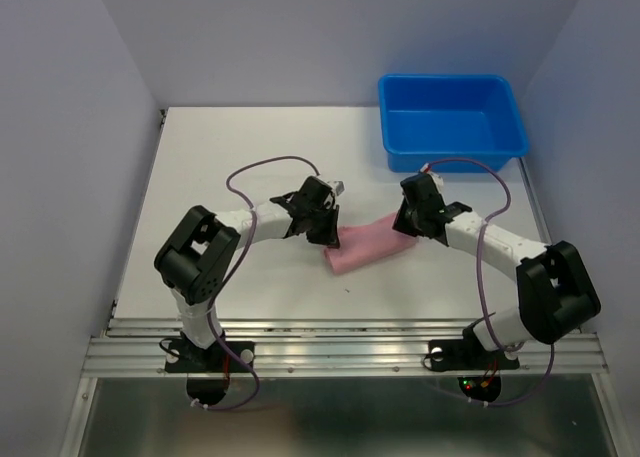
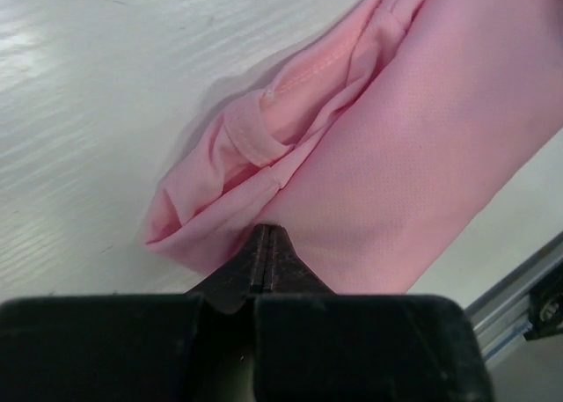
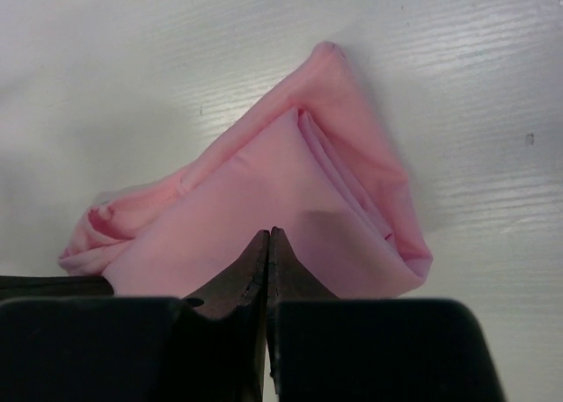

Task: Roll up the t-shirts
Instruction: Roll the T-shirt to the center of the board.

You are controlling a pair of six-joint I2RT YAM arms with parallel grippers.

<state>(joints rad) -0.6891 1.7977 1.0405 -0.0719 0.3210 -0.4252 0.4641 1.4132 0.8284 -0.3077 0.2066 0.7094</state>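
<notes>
Thin pink t-shirt [image 1: 366, 249], a soft folded bundle, lies between left end effector [image 2: 268, 237] and right end effector [image 3: 268, 237]; both closed together, left tips touching fabric, right tips above it.

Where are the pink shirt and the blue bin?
shirt [image 1: 367, 246]: top view, middle of the folded bundle.
bin [image 1: 455, 162]: top view, its front wall.

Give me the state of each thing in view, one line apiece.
t-shirt: bunched into a compact roll, lying on the table.
blue bin: upright, empty, at the table's far right corner.
left gripper: shut, tips at the roll's left end.
right gripper: shut, tips at the roll's right end.
</notes>
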